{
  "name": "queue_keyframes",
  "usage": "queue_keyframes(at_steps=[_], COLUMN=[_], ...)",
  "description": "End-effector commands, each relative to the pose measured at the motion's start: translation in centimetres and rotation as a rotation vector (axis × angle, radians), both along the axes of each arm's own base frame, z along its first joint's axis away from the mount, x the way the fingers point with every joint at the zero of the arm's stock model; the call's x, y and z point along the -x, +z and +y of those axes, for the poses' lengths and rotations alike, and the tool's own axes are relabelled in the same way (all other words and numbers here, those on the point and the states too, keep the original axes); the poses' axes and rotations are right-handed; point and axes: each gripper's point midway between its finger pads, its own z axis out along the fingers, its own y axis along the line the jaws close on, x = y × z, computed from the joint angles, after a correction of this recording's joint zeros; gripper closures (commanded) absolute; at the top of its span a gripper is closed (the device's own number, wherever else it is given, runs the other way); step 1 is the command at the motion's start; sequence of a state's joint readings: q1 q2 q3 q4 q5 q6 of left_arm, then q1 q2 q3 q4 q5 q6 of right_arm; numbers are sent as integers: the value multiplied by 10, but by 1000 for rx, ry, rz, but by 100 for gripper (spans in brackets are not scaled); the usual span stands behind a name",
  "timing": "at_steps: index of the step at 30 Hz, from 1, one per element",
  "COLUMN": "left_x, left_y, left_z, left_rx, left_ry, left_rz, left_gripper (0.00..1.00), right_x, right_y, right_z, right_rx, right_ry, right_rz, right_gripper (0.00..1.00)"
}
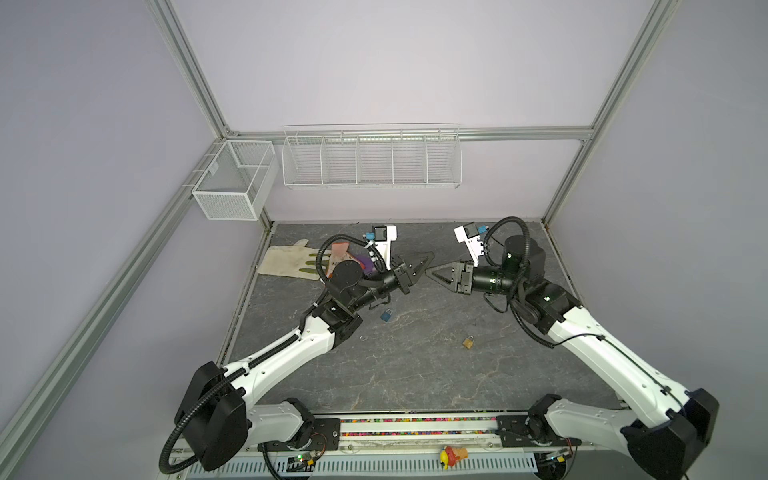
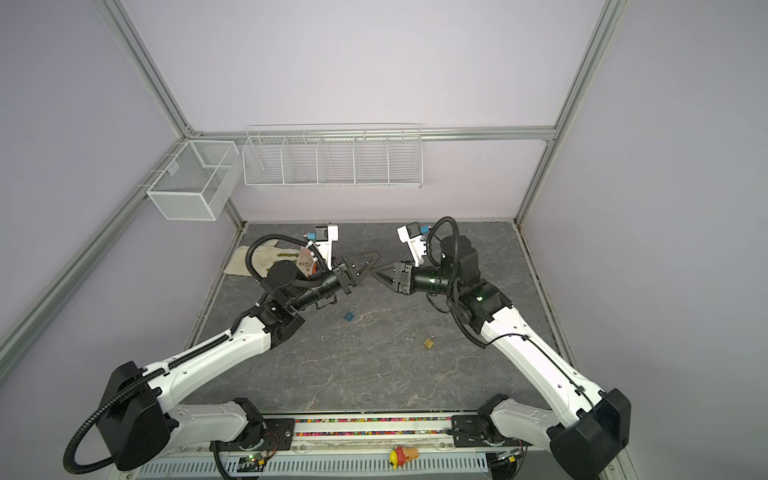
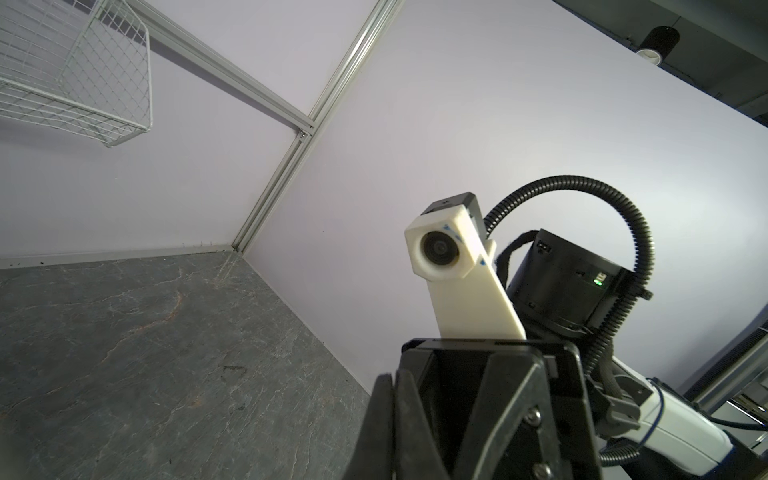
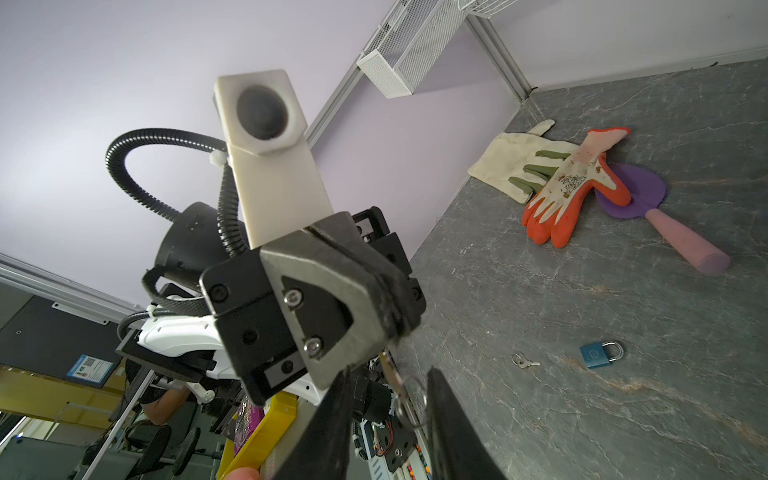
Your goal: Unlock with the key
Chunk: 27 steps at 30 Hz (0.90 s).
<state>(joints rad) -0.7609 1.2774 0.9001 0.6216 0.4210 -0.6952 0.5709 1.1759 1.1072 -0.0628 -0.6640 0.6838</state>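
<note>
"Key (image 4: 394,380), can you see where it is?"

"Right wrist view shows it best. It hangs in mid-air from the tips of the left claw (image 4: 395,332), which is pinched tight on its blade. The ring dangles between the fingers (image 4: 334,415) of the right claw (image 4: 388,370). Those stand apart on either side of it, gripping nothing that I can make out."

"And the left wrist view?"

"No help. It has the right arm's wrist camera (image 3: 440,253), bare tabletop (image 3: 124,353) and wall. The key doesn't show."

"From above?"

"In both top views the claws meet tip to tip, raised over the middle of the tabletop, rather to the far side. The key is too small to pick out there. A blue padlock (image 1: 386,315) lies below, left of middle, and a brass padlock (image 1: 469,341) lies nearer and to the right. Both are well apart from the key. A second key (image 1: 363,337) lies near the blue one."

"What could go wrong?"

"Looks like a handover to me. If the left claw lets go before the right has closed, the key falls. And a grip on the ring, not the head, would leave the key swinging, which is poor for finding a keyhole."
</note>
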Motion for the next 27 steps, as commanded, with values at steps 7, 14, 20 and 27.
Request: queue_keyframes(at_steps=[7,14,20,27], left_x=[4,7,12,14], left_y=[25,34,37,38], left_z=[1,0,-1,1], left_rx=[55,85,81,72], left_ry=[-21,-49,-74,-70], left_rz=[-60,-58,-63,-65], left_gripper=[100,100,100,100], right_x=[2,7,5,7], right_y=[14,19,19,25], right_z=[4,6,7,4], right_rx=[-37,-67,-60,-76], right_ry=[49,82,82,72], right_rz=[-57,-65,-70,-92], right_gripper=[76,79,81,86])
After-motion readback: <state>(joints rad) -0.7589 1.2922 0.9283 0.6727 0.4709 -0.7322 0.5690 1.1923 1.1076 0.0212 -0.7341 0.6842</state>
